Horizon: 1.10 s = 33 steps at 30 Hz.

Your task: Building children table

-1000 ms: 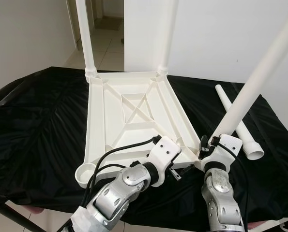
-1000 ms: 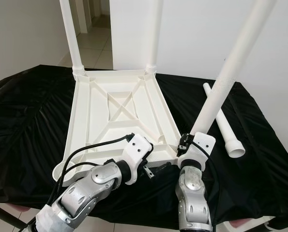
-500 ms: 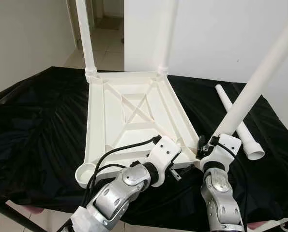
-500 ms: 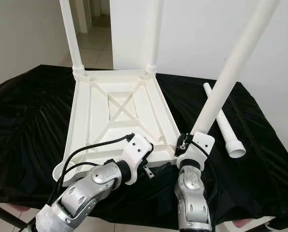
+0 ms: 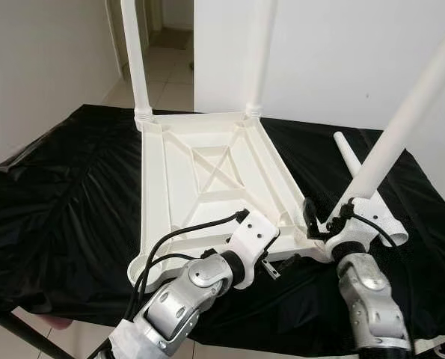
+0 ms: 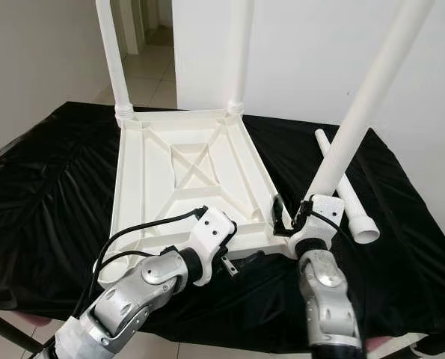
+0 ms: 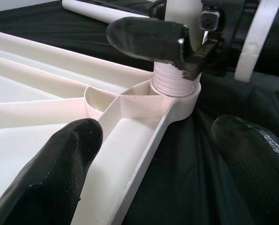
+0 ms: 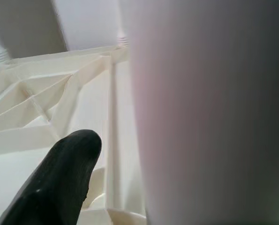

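A white plastic tabletop (image 5: 207, 179) lies upside down on a black cloth. Two legs (image 5: 136, 52) (image 5: 259, 52) stand upright in its far corners. A third leg (image 5: 401, 127) leans up and to the right from the near right corner, its ribbed base (image 7: 174, 84) sitting in the corner socket. My right gripper (image 5: 323, 221) is open around this leg just above the socket. My left gripper (image 5: 282, 263) is open beside the same corner, its fingers (image 7: 59, 173) straddling the tabletop's rim without gripping it. A fourth leg (image 5: 349, 153) lies loose on the cloth to the right.
The black cloth (image 5: 65, 194) covers the whole work table and hangs over its near edge. A white wall stands behind, with a doorway (image 5: 162, 45) at the back left. Bare cloth lies to the left of the tabletop.
My right gripper has turned at the leg, and the tabletop's near end has slid a little right. The left gripper stays by the corner.
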Tool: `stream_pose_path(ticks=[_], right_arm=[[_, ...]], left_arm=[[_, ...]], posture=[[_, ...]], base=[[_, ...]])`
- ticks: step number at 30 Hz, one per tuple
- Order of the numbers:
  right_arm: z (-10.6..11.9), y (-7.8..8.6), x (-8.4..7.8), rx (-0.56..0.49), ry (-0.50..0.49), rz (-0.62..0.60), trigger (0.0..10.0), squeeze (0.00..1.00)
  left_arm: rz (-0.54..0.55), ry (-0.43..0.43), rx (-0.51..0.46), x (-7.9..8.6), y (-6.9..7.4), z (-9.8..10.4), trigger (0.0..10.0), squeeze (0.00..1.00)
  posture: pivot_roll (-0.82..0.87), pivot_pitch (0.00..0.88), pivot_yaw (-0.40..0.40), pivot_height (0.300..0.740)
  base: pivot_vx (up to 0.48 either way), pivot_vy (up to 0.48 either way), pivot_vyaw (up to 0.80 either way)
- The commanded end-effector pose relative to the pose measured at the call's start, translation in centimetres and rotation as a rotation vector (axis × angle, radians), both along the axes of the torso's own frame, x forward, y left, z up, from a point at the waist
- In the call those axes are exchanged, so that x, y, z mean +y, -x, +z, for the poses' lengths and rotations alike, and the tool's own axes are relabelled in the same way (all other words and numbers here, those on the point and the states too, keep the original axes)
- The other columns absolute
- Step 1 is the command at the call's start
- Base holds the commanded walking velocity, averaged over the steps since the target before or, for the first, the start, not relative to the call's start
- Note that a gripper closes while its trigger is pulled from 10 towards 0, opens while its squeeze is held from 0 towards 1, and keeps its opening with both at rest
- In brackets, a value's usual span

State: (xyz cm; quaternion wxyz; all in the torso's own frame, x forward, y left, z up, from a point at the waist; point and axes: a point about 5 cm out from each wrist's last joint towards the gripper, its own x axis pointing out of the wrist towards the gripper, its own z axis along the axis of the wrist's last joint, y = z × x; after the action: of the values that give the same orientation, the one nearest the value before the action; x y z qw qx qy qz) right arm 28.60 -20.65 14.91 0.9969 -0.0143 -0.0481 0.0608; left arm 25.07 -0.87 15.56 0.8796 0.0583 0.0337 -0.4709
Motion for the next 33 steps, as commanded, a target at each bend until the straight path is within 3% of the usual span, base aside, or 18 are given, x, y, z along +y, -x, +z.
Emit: stream_pose_path(ticks=[1, 5, 14, 15, 16, 18, 19, 20, 33], right_arm=[[-0.3, 0.1, 0.2, 0.011, -0.004, 0.061, 10.0, 0.0], [-1.0, 0.5, -0.5, 0.058, 0.049, 0.24, 10.0, 0.0], [-2.4, 0.7, -1.5, 0.138, 0.081, 0.334, 10.0, 0.0], [-2.9, 0.8, -1.7, 0.159, 0.094, 0.357, 7.1, 0.0], [-2.9, 0.8, -1.7, 0.159, 0.094, 0.357, 7.1, 0.0], [-3.5, 0.7, -1.8, 0.188, 0.109, 0.382, 3.3, 0.0], [-3.5, 0.7, -1.8, 0.188, 0.109, 0.382, 3.3, 0.0], [-3.6, 0.7, -1.9, 0.199, 0.099, 0.387, 0.0, 0.0], [-3.4, 0.6, -1.7, 0.161, 0.058, 0.337, 0.0, 0.0]], left_arm=[[-0.084, -0.009, 0.01, -0.2, 0.4, 0.0, 10.0, 0.0], [-0.081, -0.009, 0.01, -0.1, 0.3, 0.1, 10.0, 0.0], [-0.072, -0.01, 0.012, 0.0, 0.3, 0.1, 10.0, 0.0], [-0.07, -0.01, 0.012, 0.0, 0.3, 0.1, 10.0, 0.0], [-0.07, -0.01, 0.012, 0.0, 0.3, 0.1, 10.0, 0.0], [-0.068, -0.011, 0.012, 0.1, 0.3, 0.1, 10.0, 0.0], [-0.068, -0.011, 0.012, 0.1, 0.3, 0.1, 10.0, 0.0], [-0.069, -0.012, 0.013, 0.1, 0.3, 0.0, 10.0, 0.0], [-0.075, -0.013, 0.015, 0.0, 0.5, 0.0, 10.0, 0.0]], posture=[[-0.04, 0.007, -0.013, 0.74], [-0.04, 0.016, -0.01, 0.74], [-0.04, 0.022, -0.006, 0.74], [-0.04, 0.022, -0.006, 0.74], [-0.04, 0.022, -0.006, 0.74], [-0.03, 0.025, -0.003, 0.74], [-0.03, 0.025, -0.003, 0.74], [-0.03, 0.028, -0.001, 0.74], [-0.04, 0.034, -0.003, 0.74]], base=[[0.0, 0.0, 0.0], [0.0, 0.0, 0.0], [0.0, 0.0, 0.0], [0.0, 0.0, 0.0], [0.0, 0.0, 0.0], [0.0, 0.0, 0.0], [0.0, 0.0, 0.0], [0.0, 0.0, 0.0], [0.0, 0.0, 0.0]])
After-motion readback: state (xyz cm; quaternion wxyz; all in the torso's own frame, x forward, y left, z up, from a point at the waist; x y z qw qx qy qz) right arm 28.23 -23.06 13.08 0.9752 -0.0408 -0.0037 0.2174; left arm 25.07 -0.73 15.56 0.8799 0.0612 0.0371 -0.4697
